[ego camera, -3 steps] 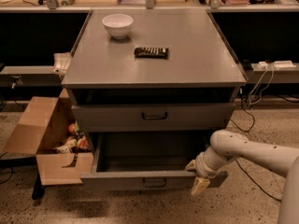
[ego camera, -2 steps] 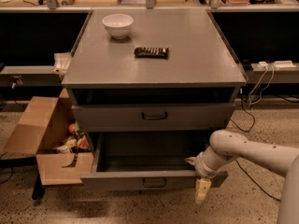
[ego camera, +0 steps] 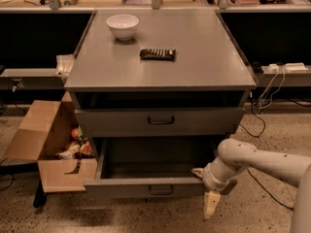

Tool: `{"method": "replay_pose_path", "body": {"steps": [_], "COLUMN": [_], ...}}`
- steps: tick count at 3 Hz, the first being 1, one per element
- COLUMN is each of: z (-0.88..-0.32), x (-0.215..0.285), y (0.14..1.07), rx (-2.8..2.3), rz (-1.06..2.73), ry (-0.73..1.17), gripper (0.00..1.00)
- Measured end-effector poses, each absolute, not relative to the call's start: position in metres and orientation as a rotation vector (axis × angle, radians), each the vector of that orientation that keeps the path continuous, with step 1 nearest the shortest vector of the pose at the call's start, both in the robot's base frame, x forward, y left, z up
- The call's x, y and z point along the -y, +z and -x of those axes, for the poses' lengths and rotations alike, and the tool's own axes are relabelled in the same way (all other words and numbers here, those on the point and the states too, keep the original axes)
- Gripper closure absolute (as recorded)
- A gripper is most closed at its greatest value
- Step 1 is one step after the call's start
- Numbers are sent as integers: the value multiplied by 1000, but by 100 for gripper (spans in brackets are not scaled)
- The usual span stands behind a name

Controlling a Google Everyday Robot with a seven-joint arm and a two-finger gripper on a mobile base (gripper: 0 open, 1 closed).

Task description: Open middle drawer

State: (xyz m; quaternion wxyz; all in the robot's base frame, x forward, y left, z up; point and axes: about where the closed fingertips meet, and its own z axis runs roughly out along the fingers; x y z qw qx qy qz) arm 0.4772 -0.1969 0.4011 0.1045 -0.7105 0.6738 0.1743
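Note:
The middle drawer (ego camera: 160,189) is pulled out of the grey cabinet (ego camera: 160,67). Its flat front carries a small dark loop handle (ego camera: 160,190), and its inside looks bare. My gripper (ego camera: 210,200) hangs at the right end of this drawer's front, low near the floor, on the white arm (ego camera: 262,161) that comes in from the right. It does not hold the handle. Above the open drawer, another grey drawer front (ego camera: 160,121) with its own handle stands nearly closed.
A white bowl (ego camera: 122,25) and a dark snack bar (ego camera: 157,54) lie on the cabinet top. An open cardboard box (ego camera: 53,149) with small items stands on the floor against the cabinet's left side. Cables and a power strip (ego camera: 284,68) are at the right.
My gripper has moved slightly down and to the right, beside the drawer's right front corner. The drawer stays pulled out the same amount.

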Motion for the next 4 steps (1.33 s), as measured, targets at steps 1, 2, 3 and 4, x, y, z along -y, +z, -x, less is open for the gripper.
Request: {"method": "replay_pose_path", "body": {"steps": [1, 2, 3, 4], "z": [-455, -450, -447, -440], "x": [198, 198, 200, 201], "y": [402, 407, 411, 416], "rx": [-1974, -1961, -1954, -1940], "rz": [2092, 2090, 2079, 2066], "ry": [577, 577, 580, 583], "gripper": [23, 46, 69, 92]}}
